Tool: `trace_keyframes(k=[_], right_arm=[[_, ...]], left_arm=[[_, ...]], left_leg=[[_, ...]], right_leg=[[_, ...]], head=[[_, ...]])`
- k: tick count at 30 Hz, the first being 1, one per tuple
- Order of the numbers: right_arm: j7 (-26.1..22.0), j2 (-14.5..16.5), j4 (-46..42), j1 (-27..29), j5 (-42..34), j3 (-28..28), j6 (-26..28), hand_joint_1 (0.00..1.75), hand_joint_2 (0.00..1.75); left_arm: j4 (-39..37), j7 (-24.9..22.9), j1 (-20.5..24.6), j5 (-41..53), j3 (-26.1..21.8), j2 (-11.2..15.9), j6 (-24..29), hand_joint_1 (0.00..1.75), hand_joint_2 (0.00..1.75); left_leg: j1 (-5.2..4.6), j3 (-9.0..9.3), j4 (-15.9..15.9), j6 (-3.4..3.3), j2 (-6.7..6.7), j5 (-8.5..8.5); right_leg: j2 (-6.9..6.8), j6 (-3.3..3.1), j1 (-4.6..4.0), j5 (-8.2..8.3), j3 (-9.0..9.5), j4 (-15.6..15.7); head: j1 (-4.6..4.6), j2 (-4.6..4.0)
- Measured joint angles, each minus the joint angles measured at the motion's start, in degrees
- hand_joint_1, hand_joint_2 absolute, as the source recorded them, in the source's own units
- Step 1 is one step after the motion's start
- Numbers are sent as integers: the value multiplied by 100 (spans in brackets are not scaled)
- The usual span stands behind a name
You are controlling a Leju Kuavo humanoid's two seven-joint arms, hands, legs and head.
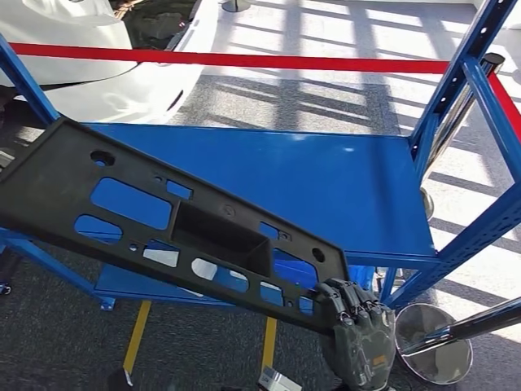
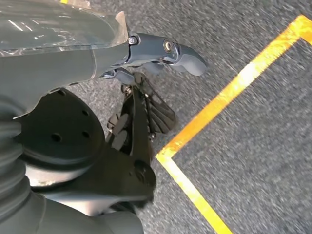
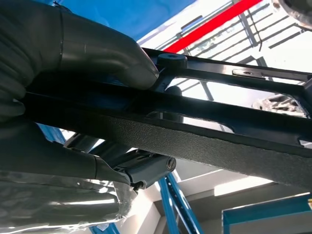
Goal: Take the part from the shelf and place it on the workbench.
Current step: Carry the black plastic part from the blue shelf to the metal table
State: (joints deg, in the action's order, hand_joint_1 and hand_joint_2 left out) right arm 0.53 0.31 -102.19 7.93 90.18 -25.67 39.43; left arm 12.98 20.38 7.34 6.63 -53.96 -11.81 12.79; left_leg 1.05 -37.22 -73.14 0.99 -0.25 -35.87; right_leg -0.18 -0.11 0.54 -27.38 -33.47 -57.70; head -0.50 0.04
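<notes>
Right robot hand point(image 1: 359, 330) of mine clamps one end of the long black perforated plastic panel point(image 1: 166, 224), held tilted over the blue metal shelf point(image 1: 344, 179); gripped so off-centre, it could twist loose or strike the frame.

Head view high, facing down at shelf point(image 1: 344, 187); right wrist close, sharing it; left wrist floorward.

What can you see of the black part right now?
The black part is a long flat panel, matte textured plastic by its look, with oblong cutouts, round holes and a recessed rectangular pocket mid-length. It hangs tilted in front of the blue shelf, far end higher. The right hand grips its near corner, thumb over one face.
</notes>
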Motion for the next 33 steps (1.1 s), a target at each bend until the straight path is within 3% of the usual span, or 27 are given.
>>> trace_keyframes(k=[3, 5, 7, 8, 10, 12, 13, 14, 15, 16, 18, 19, 21, 23, 24, 26, 28, 29, 30, 31, 33], right_arm=[[5, 0, 7, -3, -1, -2, 2, 175, 175], [10, 0, 5, -12, -2, -5, 2, 175, 175], [13, -1, 6, -20, -4, -10, 2, 175, 175], [16, -3, 9, -23, -8, -13, 2, 175, 175], [26, -9, 22, -24, -16, -16, 2, 175, 175], [34, -17, 42, -26, -22, -21, 2, 175, 175], [37, -22, 53, -25, -23, -23, 2, 175, 175], [42, -27, 64, -25, -25, -25, 2, 175, 175], [48, -31, 74, -25, -26, -25, 2, 175, 175], [53, -33, 80, -28, -27, -25, 2, 175, 175], [61, -35, 81, -44, -27, -27, 3, 175, 175], [63, -35, 81, -56, -28, -29, 4, 175, 175], [66, -35, 80, -68, -32, -33, 7, 175, 175], [68, -35, 81, -70, -35, -35, 7, 175, 175], [69, -35, 83, -71, -38, -37, 7, 175, 175], [69, -35, 86, -73, -51, -45, 7, 175, 175], [69, -35, 96, -69, -70, -52, 7, 175, 175], [69, -35, 105, -69, -76, -54, 7, 175, 175], [69, -35, 114, -69, -79, -54, 7, 175, 175], [69, -35, 122, -68, -79, -55, 7, 175, 175], [69, -35, 128, -69, -79, -56, 8, 175, 175]], left_arm=[[0, 6, 8, 1, 1, 3, 0, 0, 175], [0, 11, 12, 2, 1, 3, 0, 0, 175], [0, 14, -1, 2, 1, 4, 0, 0, 175], [0, 15, -3, 3, 1, 4, 0, 0, 175], [0, 15, 1, 5, 0, 3, 0, 0, 175], [0, 15, 3, 6, 1, 4, 0, 0, 175], [0, 15, 2, 6, 1, 4, 0, 0, 175], [0, 14, -1, 6, 0, 5, 0, 0, 175], [0, 14, -3, 6, 0, 5, 0, 0, 175], [0, 13, -4, 6, 0, 5, 0, 0, 175], [0, 13, -6, 6, 0, -1, -1, 0, 175], [0, 14, -9, 5, 0, -4, -2, 0, 175], [0, 14, -13, 5, 1, -7, -7, 0, 175], [0, 14, -21, 6, 1, -6, -8, 0, 175], [0, 14, -25, 6, 0, -4, -7, 0, 175], [0, 15, -29, 4, -1, -1, -7, 0, 175], [0, 15, -31, 2, -1, 3, -7, 0, 175], [0, 15, -32, 2, -1, 5, -7, 0, 175], [0, 15, -34, 2, -1, 8, -7, 0, 175], [0, 15, -34, 2, -1, 10, -7, 0, 175], [0, 15, -26, 2, -1, 11, -9, 0, 175]], left_leg=[[-2, 769, 1124, -32, 1, 331], [-24, 992, 1532, -75, -1, 350], [-39, 953, 1553, -152, 7, 401], [-40, 918, 1555, -206, 20, 445], [-40, 813, 1570, -315, 50, 555], [-71, 678, 1565, -369, 69, 660], [-89, 611, 1562, -380, 75, 713], [-108, 544, 1559, -386, 80, 765], [-128, 479, 1555, -391, 82, 816], [-147, 419, 1553, -392, 80, 865], [-176, 332, 1548, -382, 74, 952], [-184, 305, 1546, -360, 72, 997], [-177, 261, 1548, -297, 75, 1090], [-155, 205, 1530, -231, 69, 1093], [-149, 164, 1447, -199, 63, 968], [-123, 19, 964, -137, 53, 447], [-89, -133, 217, -82, 54, 4], [-72, -142, -32, -58, 54, -25], [-54, -69, -99, -38, 54, 78], [-33, 95, 44, -17, 55, 251], [6, 638, 787, 28, 54, 456]], right_leg=[[1, 60, -8, 81, -136, -61], [0, 132, -20, 150, -184, -85], [5, 217, -10, 213, -211, -86], [9, 253, -2, 156, -238, -122], [15, 302, 13, -237, -359, -469], [15, 324, 14, -778, -528, -1190], [14, 328, 14, -920, -571, -1518], [15, 324, 12, -930, -543, -1697], [16, 308, 7, -823, -417, -1662], [18, 275, -3, -660, -190, -1411], [31, 160, -55, -441, 441, -515], [37, 106, -82, -426, 703, -101], [43, 34, -132, -450, 924, 311], [26, -34, -127, -370, 879, 384], [12, -76, -114, -310, 832, 408], [-16, -132, -97, -184, 687, 414], [-29, -137, -95, -66, 491, 368], [-36, -127, -91, -14, 383, 330], [-42, -111, -83, 32, 269, 281], [-44, -89, -70, 69, 157, 223], [-41, -32, -55, 125, -58, 64]], head=[[1, 0], [5, 0], [8, 0], [10, 0], [18, 0], [22, -1], [22, -1], [22, -1], [22, 0], [22, -1], [19, 0], [15, 0], [12, 0], [12, -1], [10, 0], [5, -1], [6, -1], [7, -1], [7, -1], [6, -1], [1, 0]])
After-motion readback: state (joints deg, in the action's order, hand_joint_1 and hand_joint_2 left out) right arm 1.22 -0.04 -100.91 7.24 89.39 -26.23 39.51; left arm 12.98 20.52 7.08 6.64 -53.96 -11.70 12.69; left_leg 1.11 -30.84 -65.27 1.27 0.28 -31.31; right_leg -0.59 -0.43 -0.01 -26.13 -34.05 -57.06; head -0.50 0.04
